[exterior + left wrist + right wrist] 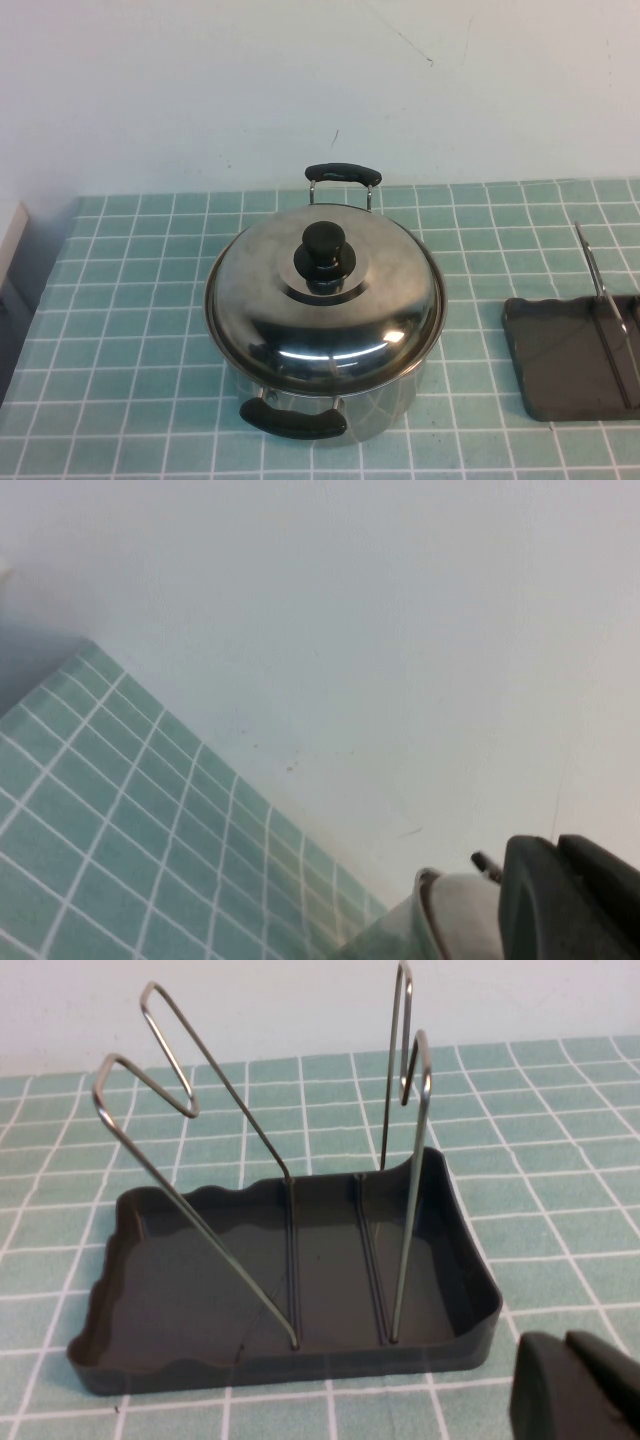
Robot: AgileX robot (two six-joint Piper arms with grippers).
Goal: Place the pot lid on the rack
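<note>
The round, domed, shiny steel pot lid (pixel 325 300) with its black knob (pixel 322 250) sits closed on the two-handled steel pot (pixel 385 395), mid-tabletop (pixel 130 330). The dark grey tray rack with wire loops (pixel 570 355) stands well apart on my right. My right end effector (pixel 575 1385) hangs just beside the rack, my left end effector (pixel 560 895) near the pot; I cannot tell either's opening. The left seems nearer the knob.

Black, blocky tool (pixel 575 1385) bodies
</note>
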